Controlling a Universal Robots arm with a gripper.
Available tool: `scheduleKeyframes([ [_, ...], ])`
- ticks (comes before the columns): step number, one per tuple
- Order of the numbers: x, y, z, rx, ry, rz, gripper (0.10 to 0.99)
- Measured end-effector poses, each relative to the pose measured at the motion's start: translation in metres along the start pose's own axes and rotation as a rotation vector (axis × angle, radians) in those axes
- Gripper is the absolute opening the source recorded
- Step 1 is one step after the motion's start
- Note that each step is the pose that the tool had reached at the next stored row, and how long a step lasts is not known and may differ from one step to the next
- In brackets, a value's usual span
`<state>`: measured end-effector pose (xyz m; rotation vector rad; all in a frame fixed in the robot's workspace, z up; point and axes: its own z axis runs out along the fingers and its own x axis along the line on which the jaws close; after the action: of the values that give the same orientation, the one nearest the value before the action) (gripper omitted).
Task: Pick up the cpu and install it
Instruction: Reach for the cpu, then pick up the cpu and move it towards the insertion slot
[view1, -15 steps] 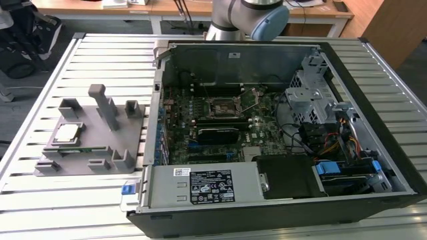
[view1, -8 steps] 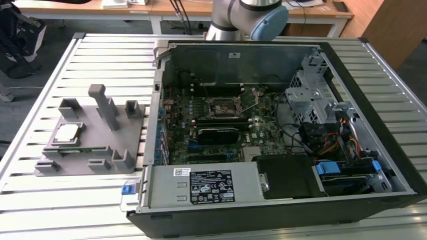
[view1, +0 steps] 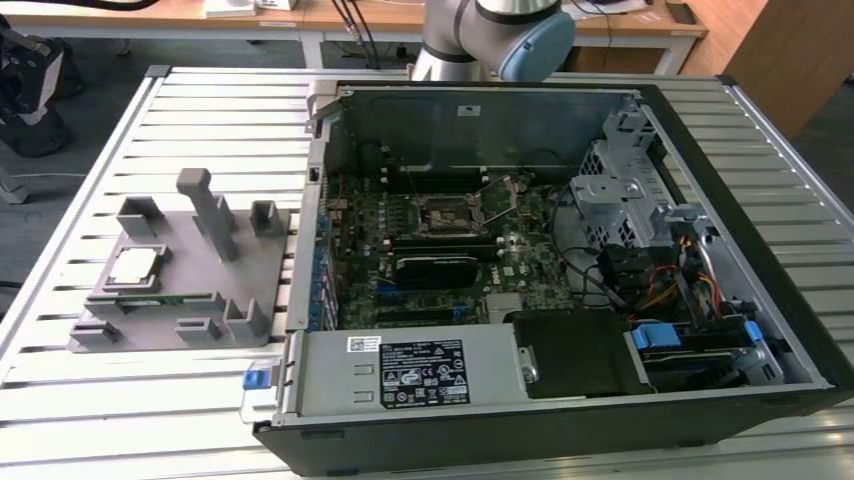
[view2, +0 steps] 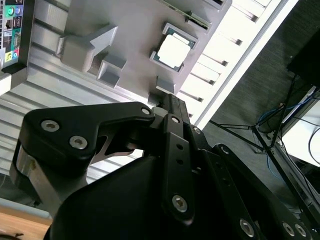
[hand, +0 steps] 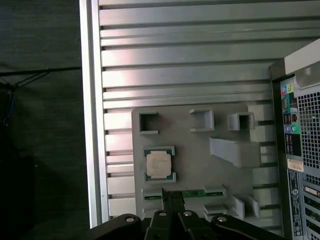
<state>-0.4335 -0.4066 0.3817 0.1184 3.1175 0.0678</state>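
Since the cpu (hand: 159, 163) sits face-up in its snug pocket on the grey holder (hand: 195, 160), out on the surface (hand: 175, 50) beside the computer case (hand: 306, 150), it's easy pickings; gripper (hand: 173, 194) hangs above, fingers (hand: 168, 201) pressed together, empty.

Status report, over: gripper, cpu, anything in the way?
Gripper above grey plastic holder. Small square silvery cpu seated in holder's pocket, untouched. Nothing covering it.
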Motion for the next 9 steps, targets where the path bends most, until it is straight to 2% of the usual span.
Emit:
scheduleKeyframes([
  [4, 0.0054, -0.0004, 0.0009, 0.0, 0.002, 0.0, 0.114],
  [9, 0.0059, -0.0006, 0.0028, 0.0, 0.0061, 0.0, 0.114],
])
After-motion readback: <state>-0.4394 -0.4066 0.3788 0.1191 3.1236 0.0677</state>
